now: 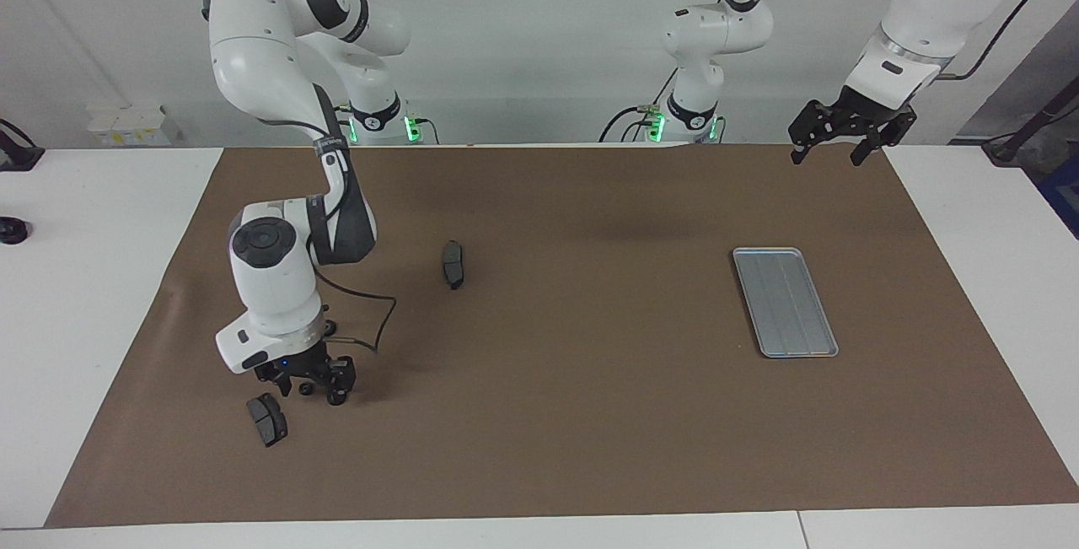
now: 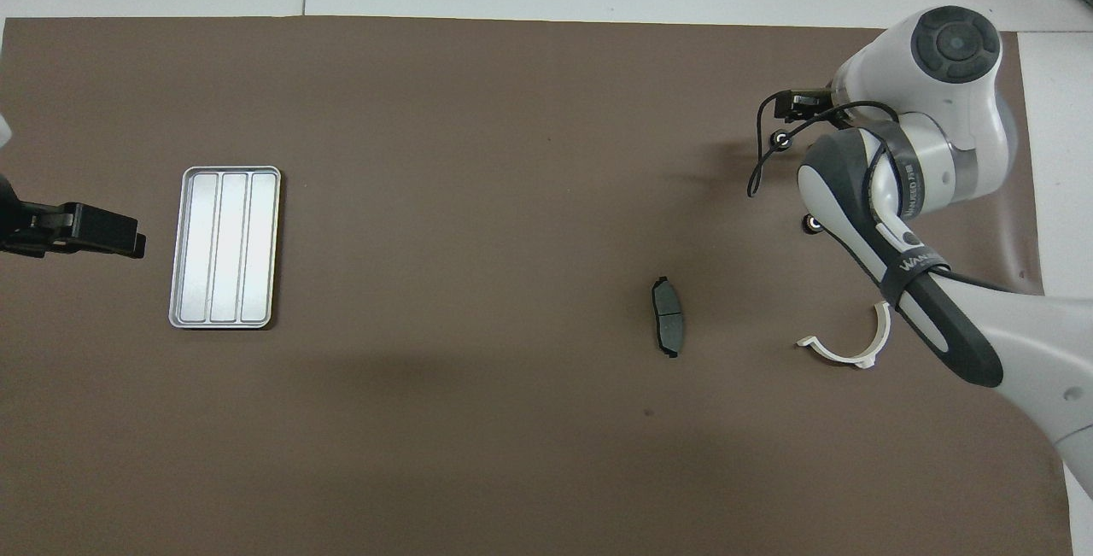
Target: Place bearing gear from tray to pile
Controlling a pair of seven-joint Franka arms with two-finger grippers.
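Note:
The silver tray (image 1: 784,303) (image 2: 225,247) lies toward the left arm's end of the table, with nothing showing in it. The pile is a few small black gears at the right arm's end: one (image 2: 780,139) beside the right wrist, another (image 2: 811,223) nearer to the robots. My right gripper (image 1: 310,389) hangs low over the mat there, fingers spread open and holding nothing. From overhead the wrist hides it. My left gripper (image 1: 824,159) (image 2: 119,236) waits open in the air near the mat's corner by the tray.
One dark brake pad (image 1: 453,264) (image 2: 669,327) lies mid-mat, and a second (image 1: 266,420) lies beside the right gripper. A white half-ring (image 2: 845,347) rests nearer to the robots than the gears. A loose black cable (image 1: 379,325) hangs off the right wrist.

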